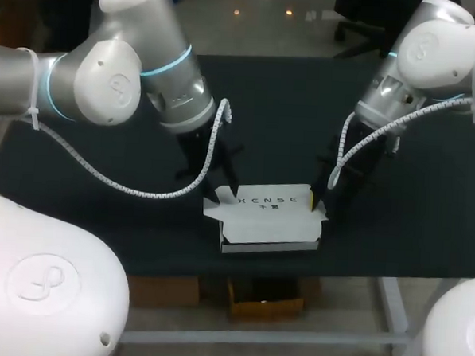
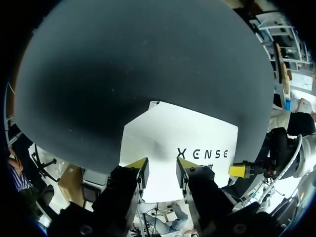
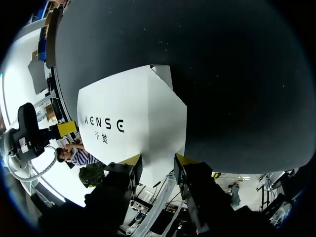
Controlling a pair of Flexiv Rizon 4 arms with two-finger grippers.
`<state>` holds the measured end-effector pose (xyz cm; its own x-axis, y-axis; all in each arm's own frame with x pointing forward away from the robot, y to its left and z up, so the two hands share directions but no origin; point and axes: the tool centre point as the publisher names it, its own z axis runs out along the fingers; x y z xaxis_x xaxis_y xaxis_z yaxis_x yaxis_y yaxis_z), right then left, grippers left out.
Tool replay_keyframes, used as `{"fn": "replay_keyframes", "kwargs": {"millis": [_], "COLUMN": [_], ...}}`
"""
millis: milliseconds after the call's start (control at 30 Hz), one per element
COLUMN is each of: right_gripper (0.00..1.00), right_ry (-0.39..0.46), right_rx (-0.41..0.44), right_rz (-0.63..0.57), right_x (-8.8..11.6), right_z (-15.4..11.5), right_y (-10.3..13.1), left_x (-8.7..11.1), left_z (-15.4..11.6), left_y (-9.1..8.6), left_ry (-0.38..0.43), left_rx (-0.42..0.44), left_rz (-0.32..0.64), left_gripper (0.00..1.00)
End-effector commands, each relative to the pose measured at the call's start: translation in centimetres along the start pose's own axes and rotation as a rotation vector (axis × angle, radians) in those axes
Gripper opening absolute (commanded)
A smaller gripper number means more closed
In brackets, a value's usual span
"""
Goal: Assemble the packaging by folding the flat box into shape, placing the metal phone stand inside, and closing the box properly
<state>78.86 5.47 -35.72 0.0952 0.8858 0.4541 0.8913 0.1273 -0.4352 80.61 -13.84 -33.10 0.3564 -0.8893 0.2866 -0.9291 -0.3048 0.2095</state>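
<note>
White cardboard box (image 1: 271, 216) stands partly formed between your left gripper (image 2: 161, 170) and right gripper (image 3: 155, 161), fingers (image 2: 139, 165) narrowly parted and empty; you likely tuck its end flaps (image 1: 213, 212) next.

The box (image 1: 271, 220) hides its inside under its white top. In each wrist view its near edge vanishes behind the left gripper (image 2: 162, 165) or right gripper (image 3: 158, 160). From the head view, the left gripper's tips are visible in front of a flap.

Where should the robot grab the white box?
Probably at its two short ends, coming in from either side: the white box lies lengthwise between the left gripper and right gripper, and its ends are thin card, slim enough to pinch.
</note>
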Motion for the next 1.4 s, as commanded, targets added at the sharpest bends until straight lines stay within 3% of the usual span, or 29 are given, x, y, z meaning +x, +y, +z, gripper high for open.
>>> {"fn": "replay_keyframes", "kwargs": {"millis": [33, 733, 1400], "right_gripper": [0.39, 0.4, 0.4], "right_ry": [0.0, 0.01, -0.026], "right_rx": [0.0, -0.021, -0.143], "right_rz": [0.0, -0.001, -0.029], "right_x": [0.0, -0.2, 0.8], "right_z": [0.1, 0.5, 0.4], "right_y": [0.1, 0.1, 0.1], "left_x": [-0.6, -1.2, -1.0], "left_z": [0.3, 1.5, 1.8], "left_y": [0.3, 0.6, 0.9], "left_ry": [0.003, 0.002, 0.001], "left_rx": [0.013, 0.047, 0.056], "left_rz": [-0.002, 0.055, 0.095], "left_gripper": [0.38, 0.4, 0.42]}}
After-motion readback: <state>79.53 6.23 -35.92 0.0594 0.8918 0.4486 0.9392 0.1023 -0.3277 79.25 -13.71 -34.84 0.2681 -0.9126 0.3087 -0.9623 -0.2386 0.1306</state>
